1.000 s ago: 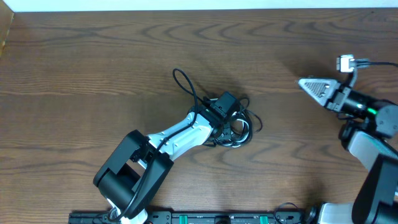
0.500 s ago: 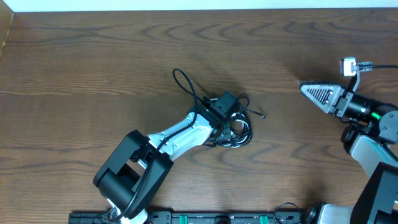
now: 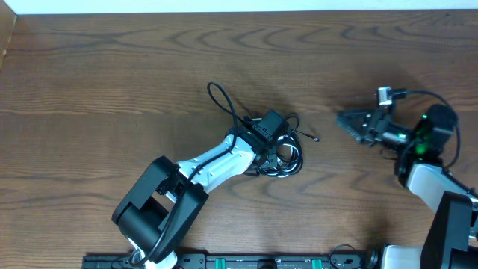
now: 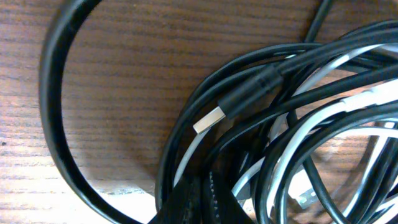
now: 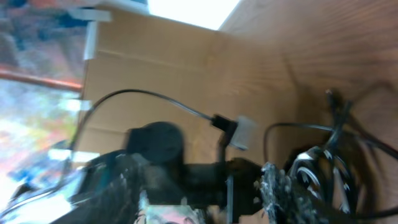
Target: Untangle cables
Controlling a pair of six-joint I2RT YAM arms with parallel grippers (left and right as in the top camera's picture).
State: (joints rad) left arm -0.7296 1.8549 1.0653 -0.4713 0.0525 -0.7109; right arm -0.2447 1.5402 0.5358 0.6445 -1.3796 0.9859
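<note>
The cables [image 3: 287, 153] lie bundled at the table's middle, thin black loops wound with a white one. The black loop [image 3: 219, 99] up and to the left is my left arm's own cable. A small plug end [image 3: 317, 139] pokes out to the right. My left gripper [image 3: 270, 142] is shut on the bundle. In the left wrist view its dark fingertips [image 4: 202, 208] pinch black strands, with white cable [image 4: 348, 102] and a USB plug [image 4: 209, 119] just beyond. My right gripper [image 3: 345, 121] hovers to the right of the bundle, pointing at it, open and holding nothing. The right wrist view is blurred, with a textured finger [image 5: 277, 186] showing.
A cardboard wall [image 5: 155, 68] stands behind the table. A white strip [image 3: 224, 6] runs along the far edge. A black rail [image 3: 246, 261] lines the near edge. The right arm's body [image 3: 429, 161] fills the right side.
My right gripper has swung left toward the bundle, turned a little, and opened from shut. The left arm and the cable bundle have not moved.
</note>
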